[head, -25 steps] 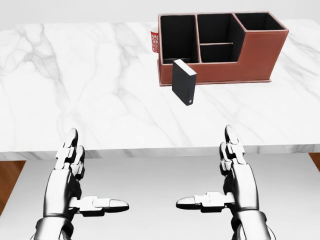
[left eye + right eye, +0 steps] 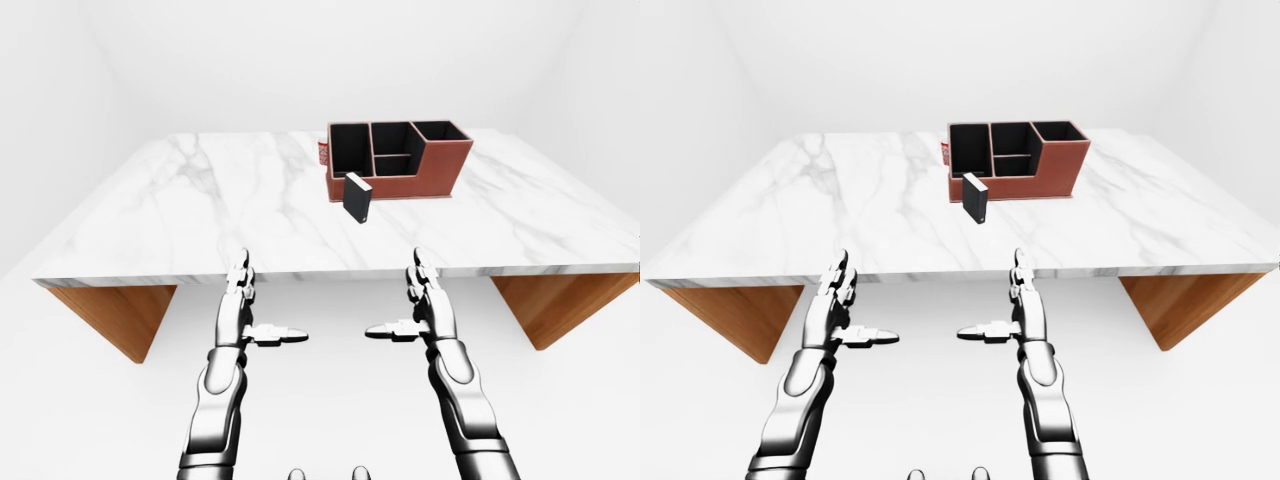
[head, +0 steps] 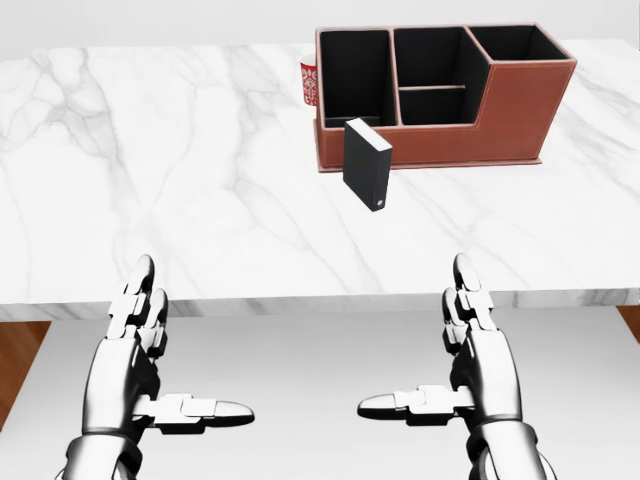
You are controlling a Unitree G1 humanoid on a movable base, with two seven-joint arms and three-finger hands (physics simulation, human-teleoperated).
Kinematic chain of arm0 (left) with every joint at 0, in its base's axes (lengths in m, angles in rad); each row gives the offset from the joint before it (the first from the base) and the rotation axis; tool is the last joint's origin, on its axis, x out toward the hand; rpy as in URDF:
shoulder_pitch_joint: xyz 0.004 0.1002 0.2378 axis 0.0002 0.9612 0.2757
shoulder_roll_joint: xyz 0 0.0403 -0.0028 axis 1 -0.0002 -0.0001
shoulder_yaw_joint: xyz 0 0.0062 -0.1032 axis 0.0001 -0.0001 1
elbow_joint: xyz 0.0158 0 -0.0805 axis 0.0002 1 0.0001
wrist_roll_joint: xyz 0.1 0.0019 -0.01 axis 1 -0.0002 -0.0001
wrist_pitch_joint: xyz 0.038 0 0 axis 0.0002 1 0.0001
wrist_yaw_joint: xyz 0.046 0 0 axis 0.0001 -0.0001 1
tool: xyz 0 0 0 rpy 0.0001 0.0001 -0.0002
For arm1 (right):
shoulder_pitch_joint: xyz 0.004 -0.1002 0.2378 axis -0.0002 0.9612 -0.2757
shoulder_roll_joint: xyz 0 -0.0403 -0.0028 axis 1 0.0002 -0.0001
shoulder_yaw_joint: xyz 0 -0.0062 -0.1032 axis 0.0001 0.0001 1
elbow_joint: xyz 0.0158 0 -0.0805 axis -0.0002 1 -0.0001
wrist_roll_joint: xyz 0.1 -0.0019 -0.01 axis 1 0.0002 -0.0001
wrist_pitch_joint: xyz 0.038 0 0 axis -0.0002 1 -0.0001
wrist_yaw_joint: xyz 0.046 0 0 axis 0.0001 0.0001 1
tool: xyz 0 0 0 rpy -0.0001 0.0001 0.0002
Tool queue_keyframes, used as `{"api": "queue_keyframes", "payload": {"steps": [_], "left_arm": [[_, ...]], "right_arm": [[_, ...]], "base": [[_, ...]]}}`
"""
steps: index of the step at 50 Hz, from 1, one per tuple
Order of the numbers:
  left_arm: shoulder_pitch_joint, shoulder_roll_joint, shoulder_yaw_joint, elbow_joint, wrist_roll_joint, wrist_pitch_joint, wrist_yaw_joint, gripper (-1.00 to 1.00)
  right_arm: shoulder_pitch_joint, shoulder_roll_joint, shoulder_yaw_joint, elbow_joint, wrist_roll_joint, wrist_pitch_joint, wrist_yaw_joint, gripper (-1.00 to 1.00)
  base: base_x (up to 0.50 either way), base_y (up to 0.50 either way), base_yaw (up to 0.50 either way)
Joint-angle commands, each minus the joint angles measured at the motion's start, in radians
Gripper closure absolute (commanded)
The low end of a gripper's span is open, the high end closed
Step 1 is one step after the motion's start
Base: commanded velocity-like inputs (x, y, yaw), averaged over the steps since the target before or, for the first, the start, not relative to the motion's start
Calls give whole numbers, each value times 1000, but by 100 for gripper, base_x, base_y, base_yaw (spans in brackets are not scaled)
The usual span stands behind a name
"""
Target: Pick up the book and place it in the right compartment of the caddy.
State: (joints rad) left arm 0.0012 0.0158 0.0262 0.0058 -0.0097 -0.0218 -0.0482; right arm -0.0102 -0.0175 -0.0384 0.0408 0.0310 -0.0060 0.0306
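Marble table bears one book, one caddy; both hands spread, empty.

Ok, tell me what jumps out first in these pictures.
A black book stands upright on the white marble table, just below a reddish-brown caddy with dark compartments at the head view's upper right. Below the table edge, the left robot hand and right robot hand hang open, holding nothing.

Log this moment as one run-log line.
phase: pre-reach | book: upright on table, beside caddy | left hand: open, empty, short of table | right hand: open, empty | right compartment: empty
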Motion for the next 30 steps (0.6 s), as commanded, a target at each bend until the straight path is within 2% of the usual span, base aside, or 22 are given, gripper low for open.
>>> {"api": "queue_keyframes", "payload": {"steps": [1, 4, 5, 7, 9, 21, 24, 26, 29, 30], "left_arm": [[5, 0, -4, -7, 4, -1, -6, -100], [4, 0, -5, -6, 6, -1, -6, -100], [4, -1, -5, -6, 6, -1, -7, -100], [6, -1, -6, -10, 8, 2, -7, -100], [4, -1, -6, -5, 8, -3, -7, -100], [4, -2, -9, 0, 10, -9, -11, -100], [3, -1, -9, 5, 11, -12, -11, -100], [7, -3, -12, -4, 13, -7, -12, -100], [4, -3, -13, 5, 14, -13, -12, -100], [4, -3, -17, 11, 21, -9, -11, -100]], "right_arm": [[1, -1, 0, -3, 0, 2, 2, -100], [2, -1, 0, -5, 0, 3, 2, -100], [3, 1, 0, 21, -1, -23, 4, -100], [6, 0, 1, -9, 0, 2, 3, -100], [2, -1, 0, -9, 1, 7, 4, -100], [-1, -1, -1, 5, 2, 3, 6, -100], [1, 0, 1, -11, 1, 16, 5, -100], [2, -1, 4, -7, -1, 10, 9, -100], [3, -1, 5, -2, -6, 2, 10, -100], [-3, -1, 2, 4, -2, 21, 10, -100]], "base": [[0, -23, 0], [0, -23, 0], [0, -26, 0], [0, -33, 0], [0, -38, 0], [0, -37, 0], [0, -37, 0], [0, -19, 0], [0, 0, 0], [38, 0, 0]]}}
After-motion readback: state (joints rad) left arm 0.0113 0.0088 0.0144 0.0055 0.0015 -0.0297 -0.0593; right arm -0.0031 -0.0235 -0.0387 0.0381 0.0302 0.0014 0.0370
